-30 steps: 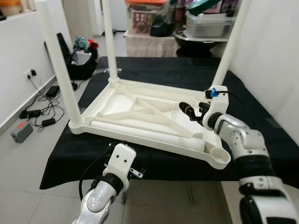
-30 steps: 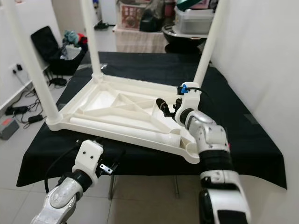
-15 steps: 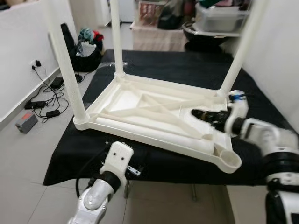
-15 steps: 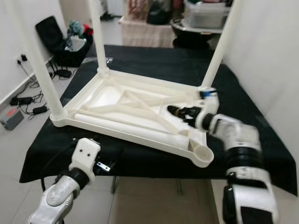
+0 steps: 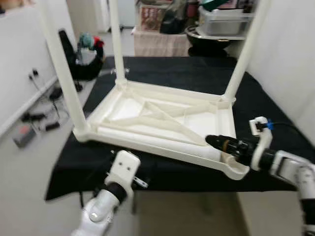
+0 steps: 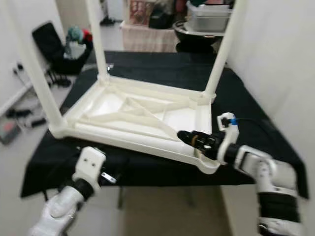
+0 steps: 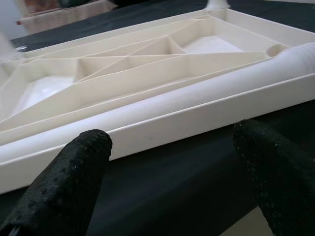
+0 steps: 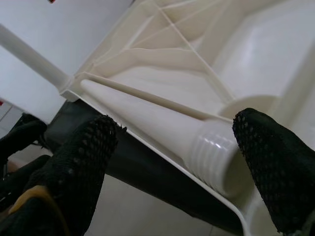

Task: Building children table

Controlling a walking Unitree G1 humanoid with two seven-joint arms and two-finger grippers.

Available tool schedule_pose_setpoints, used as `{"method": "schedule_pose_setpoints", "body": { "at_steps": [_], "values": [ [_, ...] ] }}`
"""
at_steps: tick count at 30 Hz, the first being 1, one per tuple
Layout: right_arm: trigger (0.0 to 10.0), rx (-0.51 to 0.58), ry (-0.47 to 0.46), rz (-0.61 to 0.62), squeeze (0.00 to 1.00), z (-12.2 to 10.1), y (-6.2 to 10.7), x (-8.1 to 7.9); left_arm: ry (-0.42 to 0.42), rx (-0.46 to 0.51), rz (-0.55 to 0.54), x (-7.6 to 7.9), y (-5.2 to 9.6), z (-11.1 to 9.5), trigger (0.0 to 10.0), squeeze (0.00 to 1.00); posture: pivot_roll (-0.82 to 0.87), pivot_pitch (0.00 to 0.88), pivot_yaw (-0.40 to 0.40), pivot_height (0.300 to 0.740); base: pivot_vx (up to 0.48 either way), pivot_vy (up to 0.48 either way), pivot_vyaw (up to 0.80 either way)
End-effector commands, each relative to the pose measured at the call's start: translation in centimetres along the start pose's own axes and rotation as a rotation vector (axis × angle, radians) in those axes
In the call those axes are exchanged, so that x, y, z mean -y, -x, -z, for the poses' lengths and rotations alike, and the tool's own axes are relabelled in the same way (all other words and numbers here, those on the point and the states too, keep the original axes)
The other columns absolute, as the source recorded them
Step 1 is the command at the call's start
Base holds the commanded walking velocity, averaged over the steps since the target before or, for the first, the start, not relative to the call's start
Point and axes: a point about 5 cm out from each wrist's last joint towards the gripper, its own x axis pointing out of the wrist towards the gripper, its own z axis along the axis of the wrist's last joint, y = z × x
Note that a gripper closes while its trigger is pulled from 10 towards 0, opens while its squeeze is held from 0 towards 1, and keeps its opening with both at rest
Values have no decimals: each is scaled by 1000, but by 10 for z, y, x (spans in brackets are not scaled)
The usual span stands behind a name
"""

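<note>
White kids' table point(image 5: 162, 118) lies upside down at frame centre on a black-covered tabletop point(image 5: 182, 73). 3 legs stand up from its corners: near-left leg point(image 5: 61, 69), far-left leg point(image 5: 115, 42), far-right leg point(image 5: 243, 51). The 4th, loose leg point(image 5: 157, 142) lies flat inside the frame along the near edge, threaded end point(image 8: 211, 152) next to the empty socket point(image 5: 236, 167) at lower right.

Right hand point(image 5: 216, 142) reaches in from lower right of the frame, w/ fingers apart on either side of the loose leg's threaded end in the wrist view; whether they touch it can't be told.

Left hand point(image 7: 172, 182) is low at lower left, just in front of the table's near rim, fingers point(image 7: 74, 172) spread wide and gripping nothing.

Cables point(image 5: 37, 118) and a dark bag point(image 5: 86, 54) on the floor at left; boxes point(image 5: 221, 19) at upper right.
</note>
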Motion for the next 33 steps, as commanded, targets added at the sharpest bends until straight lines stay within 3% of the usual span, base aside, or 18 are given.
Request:
{"method": "schedule_pose_setpoints", "body": {
  "at_steps": [1,4,11,20,30,33],
  "values": [
    [10000,20,-13,5,0,0,4,0,5,-16,17,1,0,5,10000,0,63,48,-40,740,0,0,-638],
    [10000,14,-36,-4,0,-2,7,-7,5,-17,23,1,0,6,10000,0,58,44,-35,740,0,0,0],
    [10000,-86,-132,99,0,3,2,-2,3,-19,28,2,-1,7,10000,0,59,40,-39,740,0,0,0],
    [10000,-119,-141,210,0,1,-2,7,4,-14,22,2,1,6,10000,0,63,51,-49,740,0,0,0],
    [10000,-151,-179,196,0,-3,-1,6,2,-11,23,2,1,5,10000,0,63,61,-53,740,0,0,0],
    [10000,-170,-205,136,0,0,-3,-1,0,-12,23,2,1,5,10000,0,62,62,-52,740,0,0,0]
  ]
}}
